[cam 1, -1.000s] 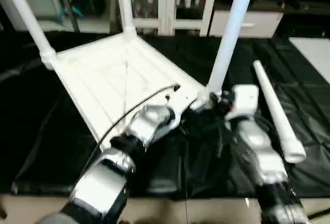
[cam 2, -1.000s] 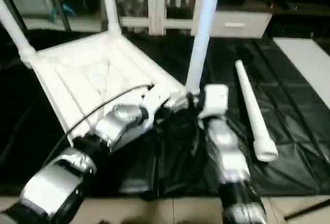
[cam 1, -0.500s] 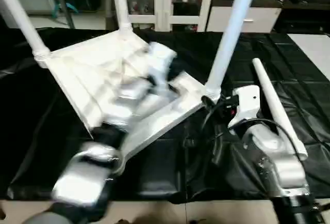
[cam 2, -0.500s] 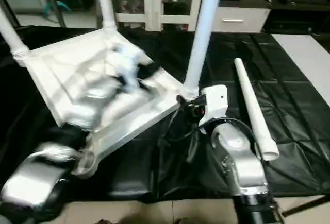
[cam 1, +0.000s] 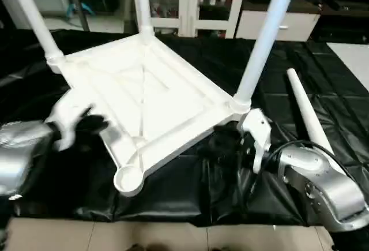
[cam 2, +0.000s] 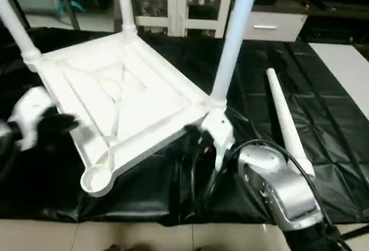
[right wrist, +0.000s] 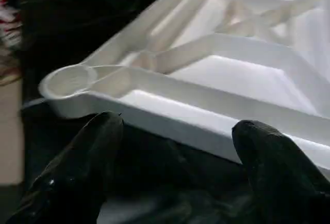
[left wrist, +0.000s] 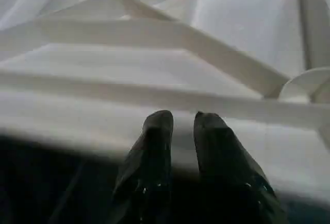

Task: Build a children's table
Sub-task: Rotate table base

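No legible text or labels

Even indoor light falls on the white plastic square tabletop (cam 1: 144, 98), which glares almost featureless against the dim black sheet (cam 1: 52, 164). The left end effector (cam 1: 75, 125) smears with motion blur, and both wrist views are soft and hazy.

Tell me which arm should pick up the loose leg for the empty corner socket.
Right. The loose leg lies on the black sheet just beyond the right gripper, whose fingers stand wide open. The left gripper sits across the tabletop, its fingers nearly together.
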{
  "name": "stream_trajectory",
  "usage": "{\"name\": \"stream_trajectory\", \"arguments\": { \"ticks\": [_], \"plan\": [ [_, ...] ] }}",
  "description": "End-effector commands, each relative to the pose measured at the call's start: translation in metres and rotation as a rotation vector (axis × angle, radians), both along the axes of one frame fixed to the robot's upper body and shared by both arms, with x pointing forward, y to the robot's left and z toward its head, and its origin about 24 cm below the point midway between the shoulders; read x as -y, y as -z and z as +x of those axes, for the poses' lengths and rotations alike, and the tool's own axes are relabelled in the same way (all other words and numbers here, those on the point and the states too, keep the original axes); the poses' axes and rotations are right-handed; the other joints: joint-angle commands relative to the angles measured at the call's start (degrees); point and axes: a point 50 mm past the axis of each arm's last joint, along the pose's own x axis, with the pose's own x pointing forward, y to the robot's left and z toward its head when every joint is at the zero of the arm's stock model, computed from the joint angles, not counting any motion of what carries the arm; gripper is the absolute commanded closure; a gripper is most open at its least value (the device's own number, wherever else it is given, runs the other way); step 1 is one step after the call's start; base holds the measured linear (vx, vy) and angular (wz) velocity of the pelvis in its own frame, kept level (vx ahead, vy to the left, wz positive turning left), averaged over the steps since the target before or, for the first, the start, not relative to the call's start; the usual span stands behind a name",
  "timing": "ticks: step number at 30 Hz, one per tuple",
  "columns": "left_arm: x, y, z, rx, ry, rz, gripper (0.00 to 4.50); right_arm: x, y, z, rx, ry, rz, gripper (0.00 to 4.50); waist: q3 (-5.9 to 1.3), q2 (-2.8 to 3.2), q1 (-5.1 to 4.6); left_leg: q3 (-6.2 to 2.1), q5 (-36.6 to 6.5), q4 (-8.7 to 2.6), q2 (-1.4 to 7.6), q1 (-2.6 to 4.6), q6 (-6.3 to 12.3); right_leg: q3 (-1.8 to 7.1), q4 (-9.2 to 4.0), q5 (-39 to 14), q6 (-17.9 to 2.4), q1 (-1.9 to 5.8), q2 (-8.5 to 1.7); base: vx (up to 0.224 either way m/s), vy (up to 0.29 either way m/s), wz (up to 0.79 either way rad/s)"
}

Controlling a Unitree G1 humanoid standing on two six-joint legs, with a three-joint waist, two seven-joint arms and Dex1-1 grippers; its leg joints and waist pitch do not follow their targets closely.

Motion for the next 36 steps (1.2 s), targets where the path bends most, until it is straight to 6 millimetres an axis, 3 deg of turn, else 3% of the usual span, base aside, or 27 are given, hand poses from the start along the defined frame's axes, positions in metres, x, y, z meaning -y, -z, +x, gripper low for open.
{"name": "stream_trajectory", "arguments": {
  "ticks": [1, 6, 7, 8, 16, 21, 22, 26, 27, 28, 29, 30, 32, 34, 36],
  "plan": [
    [-0.005, -0.004, -0.007, -0.013, 0.002, 0.011, 3.57, 0.0, -0.001, -0.006, -0.022, -0.061, -0.01, 0.7, -3.25, 0.7, -0.27, -0.4, -13.32, -5.01, 1.83, 1.62, -0.86, 1.84, -3.03, -10.74, -11.0, 1.97, -1.71, 0.0, 0.0, 0.0],
    [-0.024, 0.002, -0.023, -0.108, -0.05, 0.086, 3.57, 0.004, 0.0, -0.013, -0.056, -0.128, -0.04, 0.7, -3.32, 0.26, -0.62, -0.41, -13.31, -4.94, 1.72, 1.34, -0.4, 1.92, -2.93, -10.66, -10.6, 2.24, -1.79, 0.0, 0.0, 0.0],
    [-0.023, 0.008, -0.027, -0.155, -0.036, 0.105, 3.57, 0.005, 0.0, -0.014, -0.064, -0.143, -0.048, 0.7, -3.28, 0.22, -0.7, -0.42, -13.9, -4.92, 1.71, 1.43, -0.11, 1.99, -3.18, -12.1, -10.37, 2.15, -1.79, 0.0, 0.0, 0.0],
    [-0.022, 0.011, -0.028, -0.179, -0.024, 0.108, 3.57, 0.005, -0.001, -0.015, -0.066, -0.147, -0.049, 0.7, -3.17, 0.64, -0.75, -0.42, -14.88, -5.0, 1.77, 1.61, -0.45, 2.01, -3.37, -12.79, -10.5, 1.93, -1.75, 0.0, 0.0, 0.0],
    [0.005, 0.036, -0.032, -0.256, 0.081, 0.131, 3.57, 0.008, 0.0, -0.016, -0.065, -0.168, -0.083, 0.7, -3.11, 0.42, -0.52, -0.71, -18.75, -5.19, 1.86, 1.89, -1.83, 2.11, -3.7, -17.0, -9.88, 1.91, -1.92, 0.0, 0.0, 0.0],
    [0.043, 0.041, -0.024, -0.227, 0.18, 0.025, 3.57, 0.011, -0.001, -0.01, -0.034, -0.12, -0.093, 0.7, -3.3, 0.11, -0.6, -0.62, -17.53, -4.99, 1.76, 1.77, -1.57, 2.07, -3.59, -15.39, -10.44, 2.06, -1.8, 0.0, 0.0, 0.0],
    [0.052, 0.041, -0.021, -0.208, 0.196, -0.003, 3.57, 0.011, -0.001, -0.006, -0.019, -0.089, -0.091, 0.7, -3.37, 0.34, -0.45, -0.61, -17.36, -4.87, 1.75, 1.93, -1.51, 2.07, -3.6, -15.14, -10.49, 1.98, -1.83, 0.0, 0.0, 0.0],
    [0.076, 0.044, -0.007, -0.139, 0.218, -0.055, 3.57, 0.014, 0.0, 0.005, 0.022, 0.03, -0.091, 0.7, -3.46, -0.02, -0.52, -0.54, -16.22, -4.78, 1.64, 1.67, -1.64, 2.04, -3.59, -14.32, -10.61, 2.07, -1.77, 0.0, 0.0, 0.0],
    [0.076, 0.044, -0.007, -0.139, 0.218, -0.055, 3.57, 0.014, 0.0, 0.005, 0.022, 0.03, -0.091, 0.7, -3.55, 0.01, -0.46, -0.45, -16.23, -4.6, 1.56, 1.89, -1.79, 2.04, -3.64, -14.43, -10.79, 1.88, -1.72, 0.0, 0.0, 0.0],
    [0.091, 0.048, 0.003, -0.107, 0.221, -0.076, 3.57, 0.015, 0.001, 0.011, 0.036, 0.11, -0.086, 0.7, -3.55, -0.1, -0.48, -0.57, -15.41, -4.69, 1.55, 1.44, -1.68, 2.02, -3.53, -13.74, -10.74, 2.33, -1.75, 0.0, 0.0, 0.0],
    [0.097, 0.051, 0.007, -0.097, 0.222, -0.078, 3.57, 0.016, 0.002, 0.014, 0.039, 0.145, -0.086, 0.7, -3.45, 0.16, -0.5, -0.46, -15.62, -4.67, 1.45, 1.55, -1.65, 2.04, -3.72, -14.33, -10.39, 2.06, -1.6, 0.0, 0.0, 0.0],
    [0.104, 0.053, 0.011, -0.087, 0.223, -0.079, 3.57, 0.018, 0.002, 0.016, 0.044, 0.187, -0.083, 0.7, -3.56, -0.09, -0.5, -0.36, -16.66, -4.42, 1.34, 1.95, -1.95, 2.03, -3.97, -15.55, -10.05, 1.79, -1.58, 0.0, 0.0, 0.0],
    [0.118, 0.056, 0.021, -0.059, 0.216, -0.081, 3.57, 0.02, 0.001, 0.02, 0.051, 0.241, -0.08, 0.7, -3.65, -0.13, -0.49, -0.42, -16.36, -4.45, 1.32, 1.73, -2.01, 2.05, -4.0, -15.75, -9.68, 2.13, -1.68, 0.0, 0.0, 0.0],
    [0.13, 0.056, 0.029, -0.035, 0.205, -0.09, 3.57, 0.022, 0.002, 0.021, 0.052, 0.273, -0.082, 0.7, -3.88, -0.27, -0.63, -0.76, -14.32, -4.53, 1.35, 1.07, -1.89, 1.9, -3.64, -14.21, -8.9, 2.84, -1.83, 0.0, 0.0, 0.0],
    [0.14, 0.057, 0.035, -0.022, 0.2, -0.089, 3.57, 0.024, 0.001, 0.023, 0.056, 0.303, -0.083, 0.7, -4.0, -0.13, -0.82, -0.62, -12.96, -4.25, 1.29, 1.18, -1.29, 1.93, -3.6, -11.88, -9.37, 2.77, -1.74, 0.0, 0.0, 0.0]
  ]
}}
